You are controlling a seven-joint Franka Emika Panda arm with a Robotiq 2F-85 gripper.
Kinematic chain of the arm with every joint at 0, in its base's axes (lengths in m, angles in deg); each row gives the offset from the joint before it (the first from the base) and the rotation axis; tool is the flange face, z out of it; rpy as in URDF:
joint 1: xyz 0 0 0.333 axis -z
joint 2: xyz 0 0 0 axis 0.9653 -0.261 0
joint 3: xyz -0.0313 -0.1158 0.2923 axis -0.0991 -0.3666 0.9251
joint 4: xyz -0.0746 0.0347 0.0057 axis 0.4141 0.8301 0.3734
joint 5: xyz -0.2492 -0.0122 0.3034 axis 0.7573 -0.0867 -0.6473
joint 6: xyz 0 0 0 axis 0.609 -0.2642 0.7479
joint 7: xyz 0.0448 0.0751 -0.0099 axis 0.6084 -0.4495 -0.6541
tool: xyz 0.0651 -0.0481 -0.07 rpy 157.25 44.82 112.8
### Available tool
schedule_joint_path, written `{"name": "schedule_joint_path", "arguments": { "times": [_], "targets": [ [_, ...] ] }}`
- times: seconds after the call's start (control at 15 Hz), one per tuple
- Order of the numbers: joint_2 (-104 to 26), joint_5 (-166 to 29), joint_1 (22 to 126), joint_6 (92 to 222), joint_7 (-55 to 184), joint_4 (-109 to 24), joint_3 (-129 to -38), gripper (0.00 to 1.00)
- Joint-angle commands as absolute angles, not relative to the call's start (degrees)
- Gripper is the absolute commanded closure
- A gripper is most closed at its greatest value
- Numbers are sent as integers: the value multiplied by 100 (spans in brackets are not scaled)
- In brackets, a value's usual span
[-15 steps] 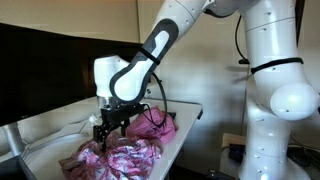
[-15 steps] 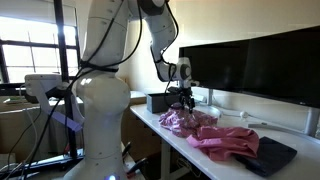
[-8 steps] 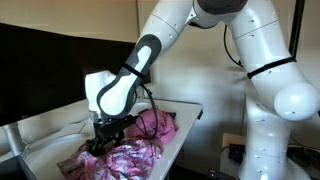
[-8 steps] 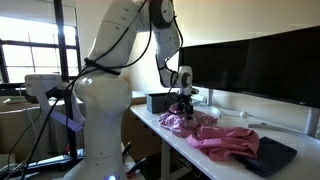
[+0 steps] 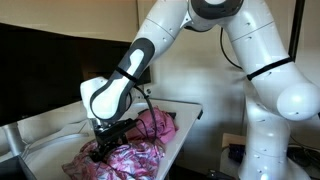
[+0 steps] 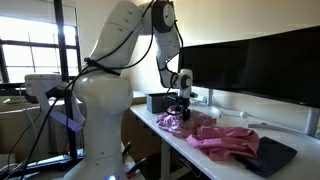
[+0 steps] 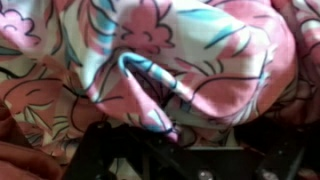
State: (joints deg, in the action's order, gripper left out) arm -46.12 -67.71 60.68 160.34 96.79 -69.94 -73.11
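Pincer [image 5: 106, 142] presses into crumpled pink floral cloth [image 5: 135, 160] on white table [image 5: 188, 112]; clenched or released cannot be told. Teal leaves pattern the cloth.

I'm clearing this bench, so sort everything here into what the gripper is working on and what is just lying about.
In hand:
- pink floral fabric cloth
- black robot gripper, down on that cloth

Lying about:
- plain magenta crumpled cloth
- dark flat pad
- small black box
- wide dark monitor
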Motion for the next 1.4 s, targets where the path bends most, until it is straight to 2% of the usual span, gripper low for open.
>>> {"name": "schedule_joint_path", "arguments": {
  "times": [0.0, 0.33, 0.47, 0.6, 0.93, 1.33],
  "targets": [
    [-4528, -7042, 6010, 15728, 9567, -7090, -7340, 58],
    [-4359, -7292, 6016, 15578, 9614, -7240, -7291, 91],
    [-4214, -7452, 6010, 15527, 9650, -7290, -7251, 95],
    [-4021, -7613, 6011, 15474, 9630, -7331, -7191, 97],
    [-3430, -7816, 5989, 15258, 9612, -7358, -7051, 94],
    [-2659, -8643, 6151, 14044, 8868, -7132, -6854, 94]
  ]
}}
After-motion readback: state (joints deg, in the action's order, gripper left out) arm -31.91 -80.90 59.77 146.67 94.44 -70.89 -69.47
